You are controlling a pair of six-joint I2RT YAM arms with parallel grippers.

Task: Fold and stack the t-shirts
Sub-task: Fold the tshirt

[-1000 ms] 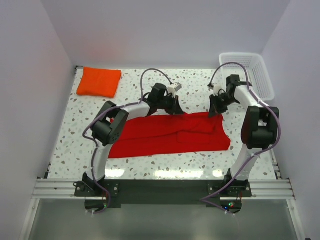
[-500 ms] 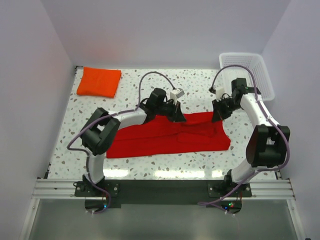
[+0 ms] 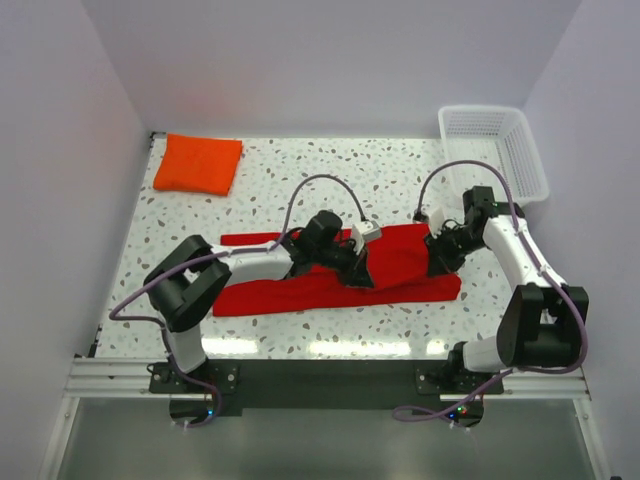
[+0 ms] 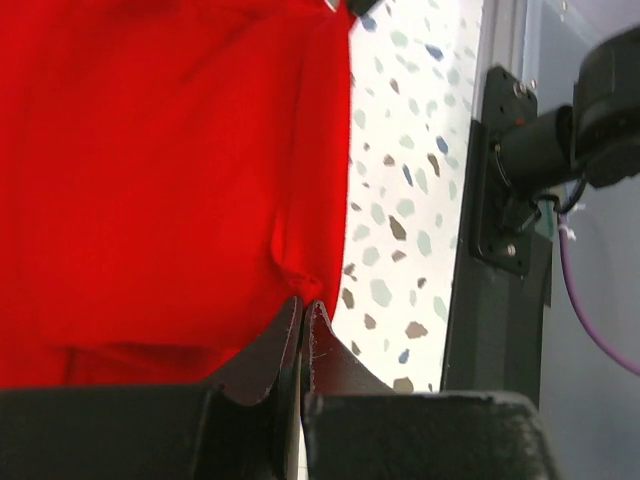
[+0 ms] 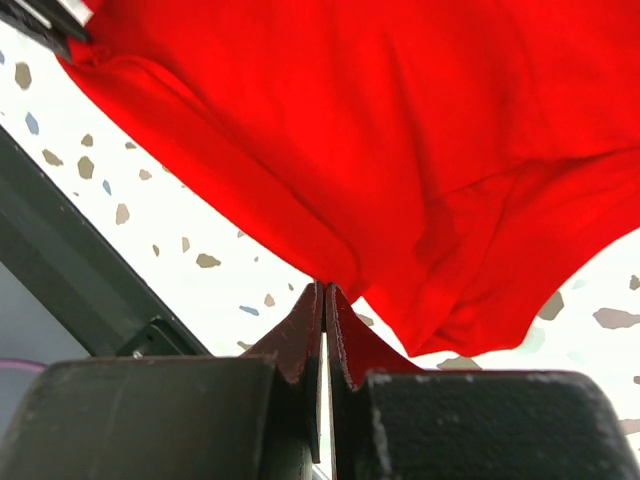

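White-walled booth, speckled table (image 3: 300,335), and you're about halfway by my reckoning. Nearest the arms, the red t-shirt (image 3: 290,290) lies stretched left to right along the near half of the table, partly doubled over itself toward its right end. Your left gripper (image 3: 358,272) is pinched tight on a hem near the shirt's middle. The right gripper (image 3: 438,264) is clamped on the cloth's edge closer to the table's right edge. Both wrist views show the jaws together with red fabric nipped at the tips. So that fold looks mid-way, not squared up yet. At the far left corner the orange t-shirt (image 3: 198,163) sits as a neat folded pad and looks done. You've got the stacking left, since the two are well apart. The white basket (image 3: 530,165) at the far right corner seems to have nothing in it.
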